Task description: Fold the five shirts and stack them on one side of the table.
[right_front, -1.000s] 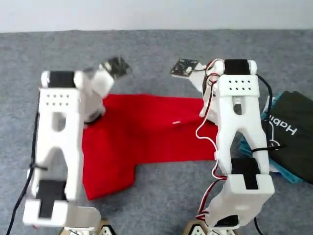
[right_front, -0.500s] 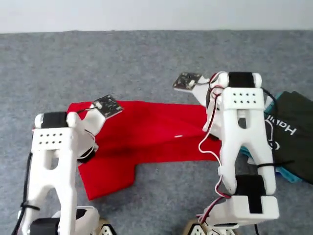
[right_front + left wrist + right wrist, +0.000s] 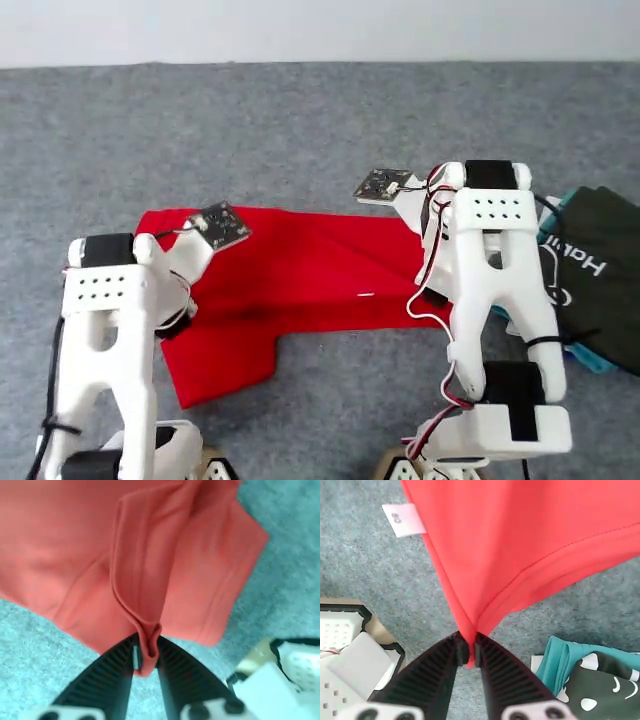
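Two claws clamped on one red shirt

One red shirt (image 3: 300, 270) is spread across the middle of the grey worktop (image 3: 300, 120), between the two arms, with a sleeve lying toward the near edge. It is pinched at two places. The left claw (image 3: 145, 655) is closed on a folded ridge of cloth near the sleeve. The right claw (image 3: 467, 652) is closed on a corner at the opposite side, where the cloth is drawn up into a tight peak. Both grips are probably taken so that one long edge can be lifted evenly and laid over the rest without wrinkles. A small white label (image 3: 402, 519) is seen on the cloth near the right grip. Just beside the right arm, a dark shirt (image 3: 600, 270) is laid on a teal shirt (image 3: 560, 665). This side is likely the place chosen for the stack, so that the folded red one has only a short way to go.
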